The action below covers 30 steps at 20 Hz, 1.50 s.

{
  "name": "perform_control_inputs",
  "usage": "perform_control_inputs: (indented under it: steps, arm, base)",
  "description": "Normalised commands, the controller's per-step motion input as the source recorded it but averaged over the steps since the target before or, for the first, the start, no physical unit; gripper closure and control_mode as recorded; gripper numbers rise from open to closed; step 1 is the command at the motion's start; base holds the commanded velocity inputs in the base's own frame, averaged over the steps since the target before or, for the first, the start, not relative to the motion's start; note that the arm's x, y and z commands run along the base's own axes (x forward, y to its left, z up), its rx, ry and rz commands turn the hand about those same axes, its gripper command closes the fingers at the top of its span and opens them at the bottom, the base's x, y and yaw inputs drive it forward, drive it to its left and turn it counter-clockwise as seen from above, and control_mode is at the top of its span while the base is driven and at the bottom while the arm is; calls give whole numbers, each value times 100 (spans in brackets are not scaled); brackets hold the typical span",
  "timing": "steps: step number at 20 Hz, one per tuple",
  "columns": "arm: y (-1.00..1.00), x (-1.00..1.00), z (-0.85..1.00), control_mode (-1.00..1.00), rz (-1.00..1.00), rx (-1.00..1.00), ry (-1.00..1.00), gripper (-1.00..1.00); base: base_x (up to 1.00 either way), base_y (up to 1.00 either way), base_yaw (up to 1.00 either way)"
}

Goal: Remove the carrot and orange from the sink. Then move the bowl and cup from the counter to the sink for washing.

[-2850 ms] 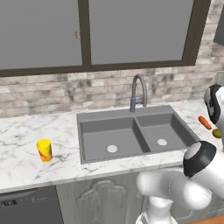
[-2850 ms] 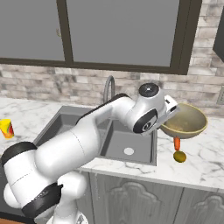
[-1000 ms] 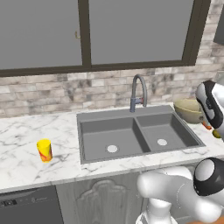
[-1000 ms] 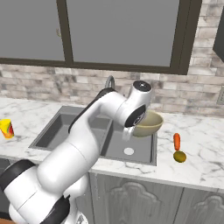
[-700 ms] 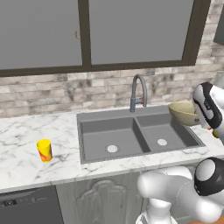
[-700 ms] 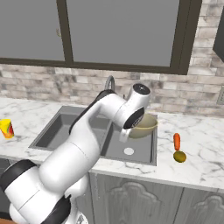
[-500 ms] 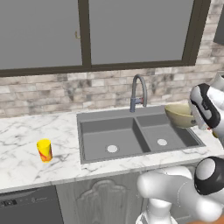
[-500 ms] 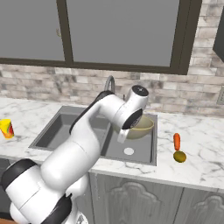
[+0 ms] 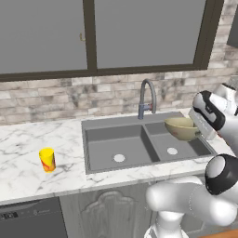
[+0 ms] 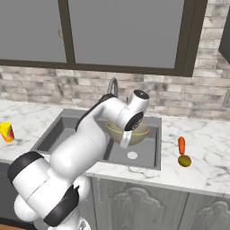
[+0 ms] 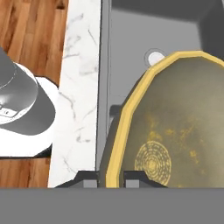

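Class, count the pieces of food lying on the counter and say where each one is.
2. The carrot lies on the counter right of the sink; the orange sits just in front of it, nearer the counter's edge. The arm may hide others.

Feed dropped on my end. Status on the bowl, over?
Gripper shut on bowl rim. Bowl held over the sink, right basin, above the drain. Cup waiting on counter. Nothing in the way.
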Motion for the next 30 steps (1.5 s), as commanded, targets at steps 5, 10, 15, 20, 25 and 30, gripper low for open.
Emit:
perform_control_inputs:
  steps: [5, 10, 15, 20, 25, 30]
  arm:
    - [12, 20, -25, -100, 17, 4, 10, 100]
    - [11, 18, -25, -100, 14, 9, 1, 100]
    - [1, 15, -28, -100, 9, 12, 0, 100]
    - [0, 20, -24, -100, 3, 7, 0, 100]
    - [0, 18, -14, -100, 2, 0, 0, 100]
    - [-3, 19, -11, -100, 0, -1, 0, 100]
  base:
    - [0, 0, 0]
    - [0, 0, 0]
    - [0, 0, 0]
    - [0, 0, 0]
    - [0, 0, 0]
    - [0, 0, 0]
